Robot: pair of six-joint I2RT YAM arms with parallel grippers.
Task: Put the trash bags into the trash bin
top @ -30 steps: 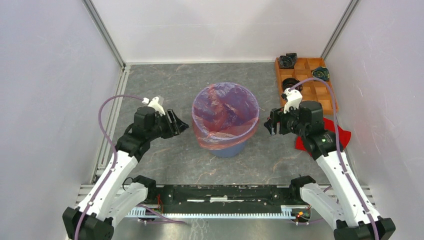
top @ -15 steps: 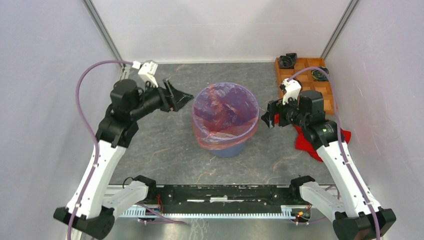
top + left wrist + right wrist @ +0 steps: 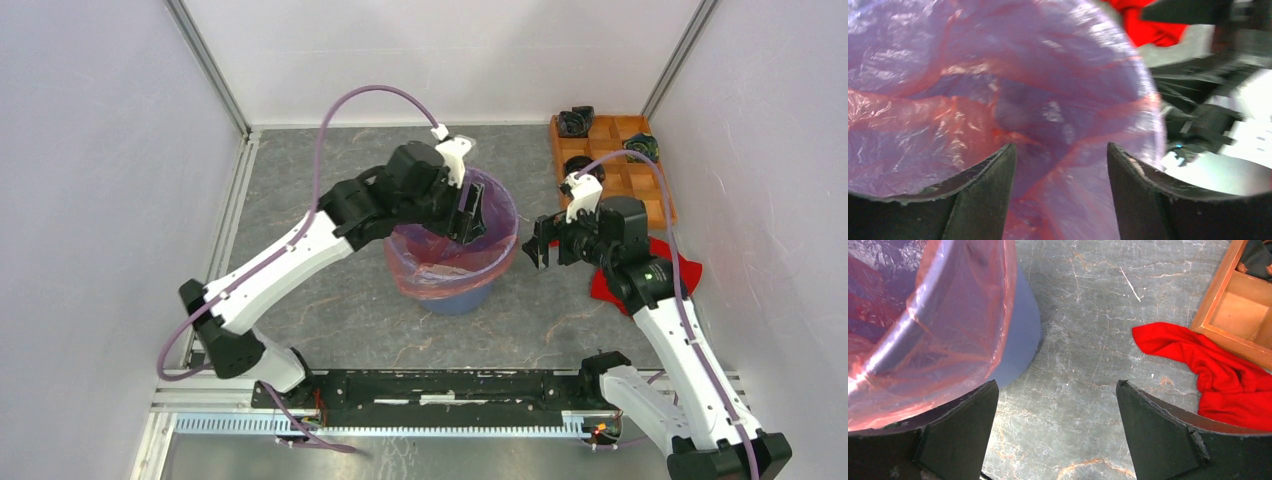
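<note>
Spread wide and empty, my left gripper (image 3: pixel 470 215) hangs over the mouth of the blue trash bin (image 3: pixel 462 298) at the frame's centre. The red-pink trash bag (image 3: pixel 440 265) lining it, edge folded over the rim, lies straight below my fingertips. My right gripper (image 3: pixel 536 252), also open and holding nothing, sits just right of the rim, so the left is nearer the bag's inside.

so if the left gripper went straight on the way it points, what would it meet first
Probably the trash bag, which lines the inside of the trash bin; the open left gripper points down into its mouth. Depth is unclear.
</note>
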